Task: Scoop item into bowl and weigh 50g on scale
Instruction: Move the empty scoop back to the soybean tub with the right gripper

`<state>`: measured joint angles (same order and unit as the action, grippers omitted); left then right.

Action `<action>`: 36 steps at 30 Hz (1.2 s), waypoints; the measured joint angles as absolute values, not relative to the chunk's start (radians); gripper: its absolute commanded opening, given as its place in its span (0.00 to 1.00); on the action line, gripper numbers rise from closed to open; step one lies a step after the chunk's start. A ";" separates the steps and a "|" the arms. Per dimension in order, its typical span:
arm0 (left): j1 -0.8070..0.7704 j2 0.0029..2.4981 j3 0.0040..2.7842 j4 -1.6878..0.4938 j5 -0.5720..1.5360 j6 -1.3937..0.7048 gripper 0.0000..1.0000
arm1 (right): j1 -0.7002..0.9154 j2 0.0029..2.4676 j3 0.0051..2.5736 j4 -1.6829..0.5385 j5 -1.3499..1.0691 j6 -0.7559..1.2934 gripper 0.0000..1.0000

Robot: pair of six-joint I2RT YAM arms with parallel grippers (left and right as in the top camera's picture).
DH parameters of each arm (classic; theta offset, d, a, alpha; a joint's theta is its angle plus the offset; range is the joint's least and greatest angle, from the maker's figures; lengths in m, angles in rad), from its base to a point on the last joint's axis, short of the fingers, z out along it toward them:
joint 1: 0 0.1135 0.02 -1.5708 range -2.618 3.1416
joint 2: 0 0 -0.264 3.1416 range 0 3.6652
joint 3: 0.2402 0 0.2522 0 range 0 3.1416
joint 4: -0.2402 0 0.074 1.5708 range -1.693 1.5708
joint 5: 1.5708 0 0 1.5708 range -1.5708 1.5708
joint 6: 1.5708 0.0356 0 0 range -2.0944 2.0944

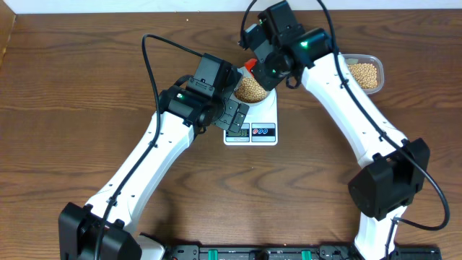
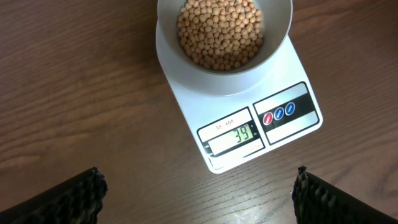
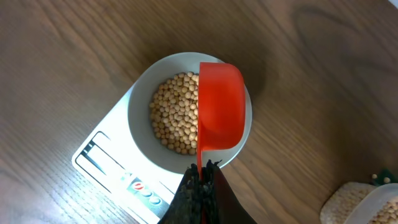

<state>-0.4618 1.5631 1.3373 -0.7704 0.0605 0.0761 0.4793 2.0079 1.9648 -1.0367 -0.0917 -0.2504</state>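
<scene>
- The right gripper [image 3: 200, 183] is clenched tight on the thin handle of a red scoop [image 3: 221, 106]. It holds the scoop right over the bowl [image 3: 140, 102], so falling beans land inside.
- The scoop is smooth, shiny plastic with a round cup. The cup is tipped over, so only its back shows.
- The left gripper [image 2: 199, 202] is wide open and holds nothing. It hangs over the front of the scale [image 2: 292, 74], maybe so its camera can read the screen. Its finger pads [image 2: 84, 196] are black and bumpy.
- The beans [image 2: 217, 31] are small, round and tan. They make a heap in the bowl.
- The bowl is round, pale and smooth. It sits on top of the scale so the beans get weighed.
- The scale is flat, white and has rounded corners. It sits near the far edge of the desk [image 1: 72, 108], around the middle.
- The little grey screen [image 2: 239, 134] shows 39, so I think more beans are needed.
- A clear tub [image 1: 379, 72] with more beans sits near the far edge, to the right.
- The desk is brown wood with wavy lines.
</scene>
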 measured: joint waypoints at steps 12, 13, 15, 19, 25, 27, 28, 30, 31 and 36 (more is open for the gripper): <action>-0.462 1.563 1.337 -0.770 0.060 0.076 0.98 | 0.204 1.952 1.965 -1.049 -0.427 -0.191 0.01; -0.462 1.563 1.337 -0.770 0.060 0.076 0.98 | 0.162 1.945 1.965 -1.061 -0.444 -0.184 0.01; -0.462 1.563 1.337 -0.770 0.060 0.076 0.98 | 0.116 1.942 1.966 -1.080 -0.458 -0.181 0.01; -0.462 1.563 1.337 -0.770 0.060 0.076 0.98 | 0.013 1.942 1.966 -1.125 -0.453 -0.173 0.01; -0.462 1.563 1.337 -0.771 0.060 0.076 0.98 | -0.104 1.942 1.966 -1.157 -0.357 -0.149 0.01; -0.462 1.563 1.337 -0.770 0.060 0.076 0.98 | -0.130 1.942 1.966 -1.158 -0.316 -0.142 0.01; -0.462 1.563 1.337 -0.770 0.060 0.076 0.98 | -0.137 1.942 1.966 -1.158 -0.303 -0.140 0.01; -0.462 1.563 1.337 -0.770 0.060 0.076 0.98 | -0.150 1.942 1.966 -1.156 -0.270 -0.138 0.01; -0.462 1.563 1.337 -0.771 0.060 0.076 0.98 | -0.154 1.942 1.966 -1.154 -0.250 -0.138 0.01; -0.462 1.563 1.337 -0.770 0.060 0.076 0.98 | -0.162 1.944 1.966 -1.151 -0.188 -0.136 0.01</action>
